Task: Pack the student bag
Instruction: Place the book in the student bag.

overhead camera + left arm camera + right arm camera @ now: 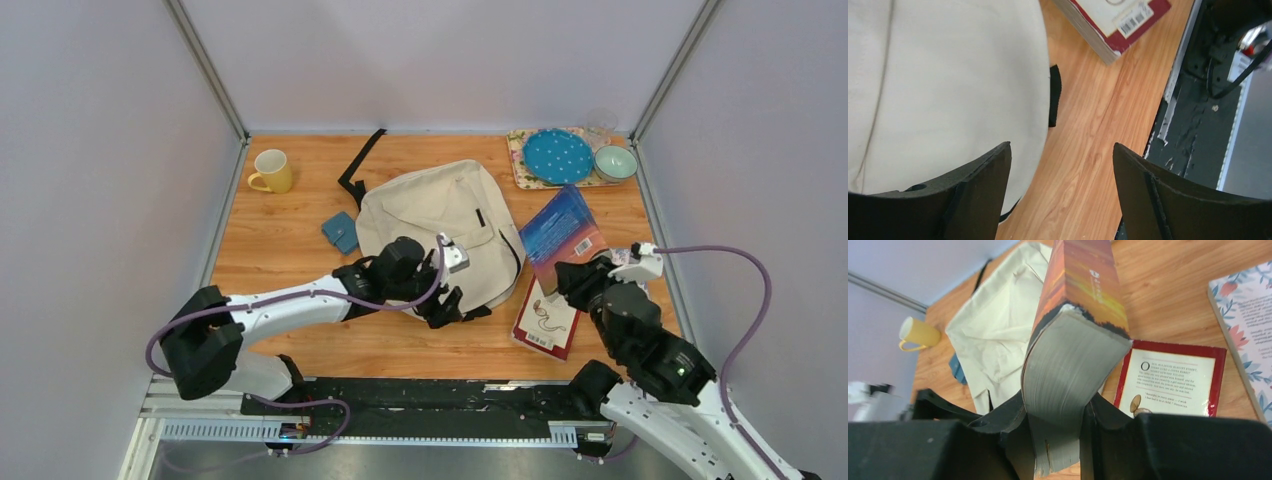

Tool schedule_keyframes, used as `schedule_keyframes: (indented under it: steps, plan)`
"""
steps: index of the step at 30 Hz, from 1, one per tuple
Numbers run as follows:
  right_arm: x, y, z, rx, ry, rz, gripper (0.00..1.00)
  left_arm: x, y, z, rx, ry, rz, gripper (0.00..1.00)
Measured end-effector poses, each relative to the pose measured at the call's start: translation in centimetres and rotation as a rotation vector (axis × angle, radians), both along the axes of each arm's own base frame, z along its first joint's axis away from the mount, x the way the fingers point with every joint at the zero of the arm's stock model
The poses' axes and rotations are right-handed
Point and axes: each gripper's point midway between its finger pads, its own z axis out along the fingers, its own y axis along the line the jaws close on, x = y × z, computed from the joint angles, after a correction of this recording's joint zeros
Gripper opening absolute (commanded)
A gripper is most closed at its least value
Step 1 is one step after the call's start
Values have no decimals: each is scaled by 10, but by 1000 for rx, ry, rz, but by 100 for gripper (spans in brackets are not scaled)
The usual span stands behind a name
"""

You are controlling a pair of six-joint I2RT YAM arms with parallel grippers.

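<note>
Cream bag at table centre. Left gripper spread wide, empty, at bag's 6 o'clock, table edge near. Right gripper clamps book at bag's 3 o'clock. Risk: book, pinched at one end, pivots or slips; no bag opening seen, may jam on fabric. Open room at 8 o'clock; red book crowds 4 o'clock.

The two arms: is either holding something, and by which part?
The right end effector clamps a thick book across its covers at the near end. The left end effector is open over the bag's edge, holding nothing.
</note>
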Motion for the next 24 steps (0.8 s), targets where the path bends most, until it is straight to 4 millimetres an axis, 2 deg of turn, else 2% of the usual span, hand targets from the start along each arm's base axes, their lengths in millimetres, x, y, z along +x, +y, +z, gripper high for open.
schedule_keyframes:
  steps: [3, 6, 13, 17, 20, 23, 24]
  plan:
    - [-4, -11, 23, 21, -55, -24, 0, -11, -11, -17, 67, -16, -79, 82]
    - [-9, -21, 37, 47, -95, -44, 0, -11, -20, -29, 106, -33, -122, 82]
    - [-21, -34, 25, 21, -67, -57, 0, 1, -34, -57, 182, -53, -150, 83]
    - [-27, -40, 19, 10, -48, -62, 0, 12, -47, -66, 204, -67, -154, 83]
    - [-31, -44, 17, 5, -41, -63, 0, 20, -53, -69, 217, -81, -145, 78]
    - [-33, -47, 19, 8, -40, -68, 0, 25, -55, -75, 234, -94, -138, 66]
    - [-34, -48, 20, 11, -42, -68, 0, 27, -56, -77, 240, -98, -137, 59]
